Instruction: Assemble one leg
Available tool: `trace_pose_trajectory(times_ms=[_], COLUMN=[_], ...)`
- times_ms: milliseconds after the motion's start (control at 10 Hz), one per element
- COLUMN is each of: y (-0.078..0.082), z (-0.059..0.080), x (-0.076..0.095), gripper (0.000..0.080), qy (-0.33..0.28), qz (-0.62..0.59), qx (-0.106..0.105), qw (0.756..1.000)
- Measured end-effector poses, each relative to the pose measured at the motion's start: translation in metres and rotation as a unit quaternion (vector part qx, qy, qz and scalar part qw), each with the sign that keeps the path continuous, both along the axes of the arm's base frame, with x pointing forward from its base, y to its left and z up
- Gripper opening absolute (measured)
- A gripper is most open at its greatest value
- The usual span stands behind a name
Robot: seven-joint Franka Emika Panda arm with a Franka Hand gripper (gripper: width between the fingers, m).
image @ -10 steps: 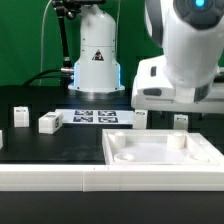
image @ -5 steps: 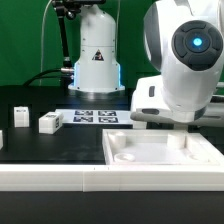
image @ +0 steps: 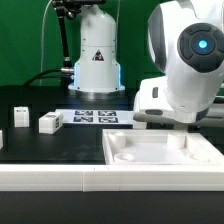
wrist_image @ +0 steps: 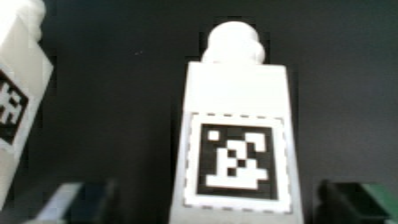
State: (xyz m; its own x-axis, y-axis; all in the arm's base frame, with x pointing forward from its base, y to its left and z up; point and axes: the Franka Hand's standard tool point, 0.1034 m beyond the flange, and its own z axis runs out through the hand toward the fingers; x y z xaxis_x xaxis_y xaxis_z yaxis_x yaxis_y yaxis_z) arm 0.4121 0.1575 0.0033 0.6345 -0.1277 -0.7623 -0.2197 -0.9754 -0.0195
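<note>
**Arm coming down over the leg, jaws spread and not yet gripping**

In the last second the white robot arm (image: 185, 60) has been dropping from twelve o'clock of the exterior view toward three o'clock. It is now covering the spot behind the large flat white square panel with the raised rim (image: 160, 150) where two small blocks were showing. In the last half second it has hardly shifted, so we are judging that the approach is ending and the grasp comes next.

In the wrist view we are looking at a slant down on the small white plastic rectangular leg (wrist_image: 235, 110). It is lying on the black table (image: 60, 145), its black-and-white tag facing the camera and a rounded peg at its far end.

The gripper (wrist_image: 217, 197) is standing released. Its jaws are wide apart, and the dark fingers (wrist_image: 356, 195) are straddling the leg's tagged end with a strip of bare table on either side. They are touching nothing and holding nothing.

A second white tagged piece (wrist_image: 15, 95) is lying just beside the leg. Two more small white blocks (image: 50, 122) are sitting untouched at nine o'clock of the exterior view, near the marker board (image: 95, 117).
</note>
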Motion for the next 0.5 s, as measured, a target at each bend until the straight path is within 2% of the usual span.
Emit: trace_pose_trajectory(times_ms=[200,500], y=[-0.0001,-0.0001], z=[0.0000,0.0000], x=[0.0000,0.0000], gripper=[0.0291,0.0291], qy=[0.000,0.000], qz=[0.000,0.000], qx=[0.000,0.000], qw=[1.000,1.000])
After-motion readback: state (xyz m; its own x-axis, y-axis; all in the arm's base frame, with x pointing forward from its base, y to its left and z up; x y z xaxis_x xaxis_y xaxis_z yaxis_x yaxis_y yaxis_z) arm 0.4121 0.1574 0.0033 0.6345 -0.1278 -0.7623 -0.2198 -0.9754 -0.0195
